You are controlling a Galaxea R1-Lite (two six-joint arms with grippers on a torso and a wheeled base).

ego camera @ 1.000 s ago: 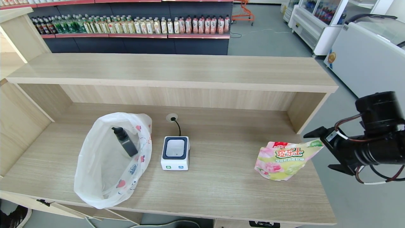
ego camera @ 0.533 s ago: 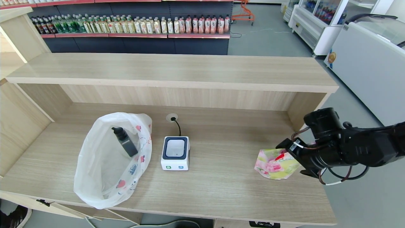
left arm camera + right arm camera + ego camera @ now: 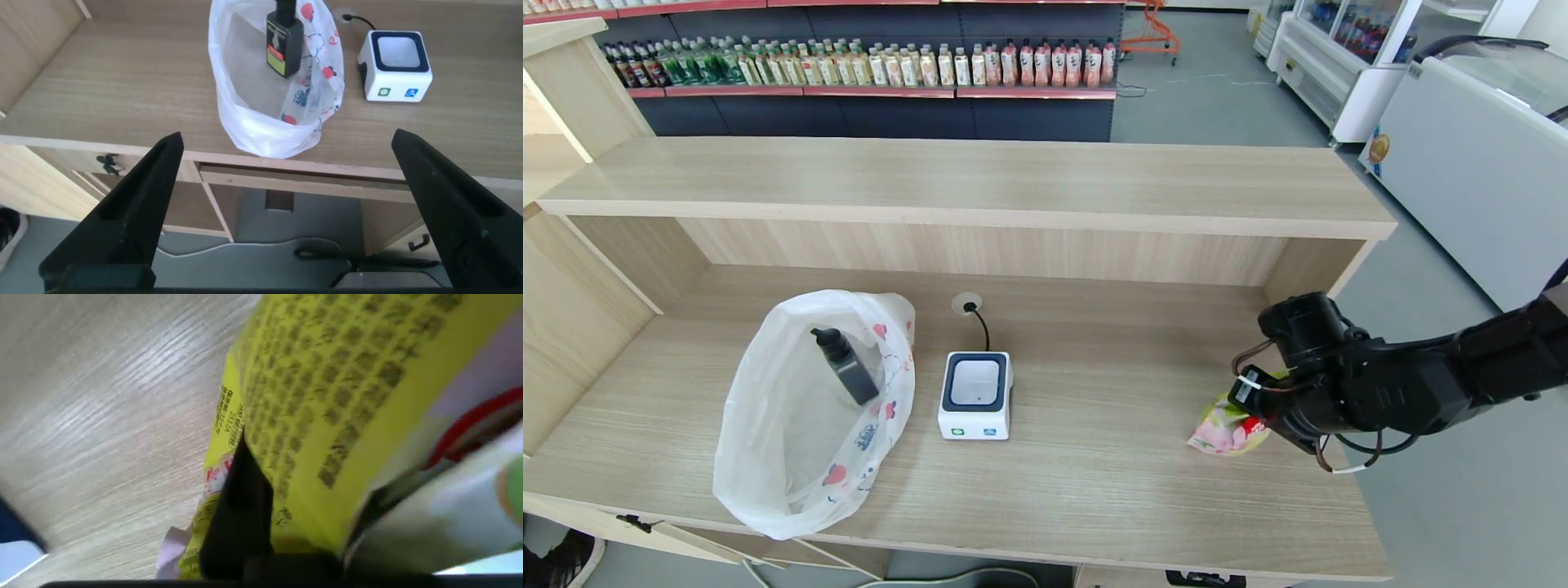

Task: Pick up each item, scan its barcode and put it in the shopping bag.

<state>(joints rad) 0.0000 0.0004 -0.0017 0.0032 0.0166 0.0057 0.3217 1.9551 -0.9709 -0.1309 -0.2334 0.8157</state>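
A pink and green pouch (image 3: 1223,430) sits at the counter's right end, mostly covered by my right gripper (image 3: 1262,408), which is down on its top from the right. The right wrist view is pressed up against the pouch's yellow printed back (image 3: 351,416). A white plastic shopping bag (image 3: 800,425) stands open at the left with a dark pump bottle (image 3: 845,367) inside. The white barcode scanner (image 3: 976,394) sits mid-counter beside the bag. My left gripper (image 3: 290,220) hangs open above and in front of the counter's front edge, facing the bag (image 3: 270,90), bottle (image 3: 283,41) and scanner (image 3: 395,64).
A raised upper shelf (image 3: 964,180) runs along the back of the counter, with side walls at left and right (image 3: 1307,286). The scanner's black cable (image 3: 982,325) leads to a hole behind it. Bare counter (image 3: 1094,425) lies between scanner and pouch.
My right arm has swung in from beyond the counter's right end and dropped onto the pouch, which now looks crumpled and shifted slightly. Bag, bottle and scanner have stayed put.
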